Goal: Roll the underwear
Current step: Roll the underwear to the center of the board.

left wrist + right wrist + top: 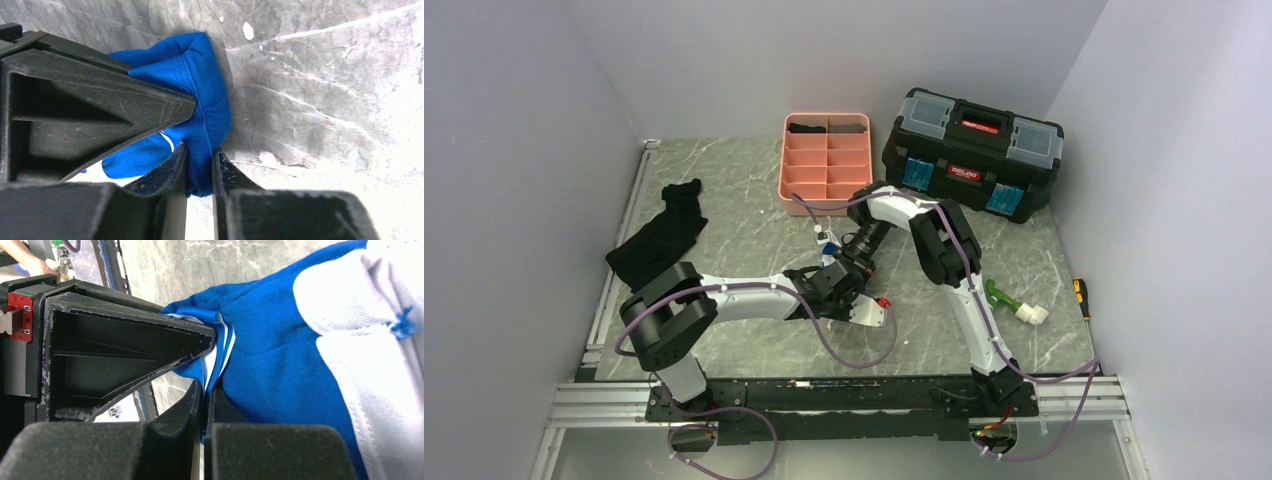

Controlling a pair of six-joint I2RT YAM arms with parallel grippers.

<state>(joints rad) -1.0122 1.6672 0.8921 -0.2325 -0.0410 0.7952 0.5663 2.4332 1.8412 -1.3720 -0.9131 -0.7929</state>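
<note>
Left wrist view: the left claw (200, 150) is pinching a fold of the blue underwear (210, 85). Its fingers are nearly together with the cloth between them, and the grey marbled desk (325, 100) lies behind. Right wrist view: the right claw (205, 387) is pressed together on a blue-and-white edge of the same garment, which spreads away to the right with a white panel. From above, both claws meet near the desk's middle, with the underwear between them and almost hidden. A green tool (1009, 300) lies to the right and a black cloth (662, 235) to the left. Farther back stand a pink tray (786, 165), with dark rolls (827, 127) in its two far compartments, and a black toolbox (972, 150) beside it.
</note>
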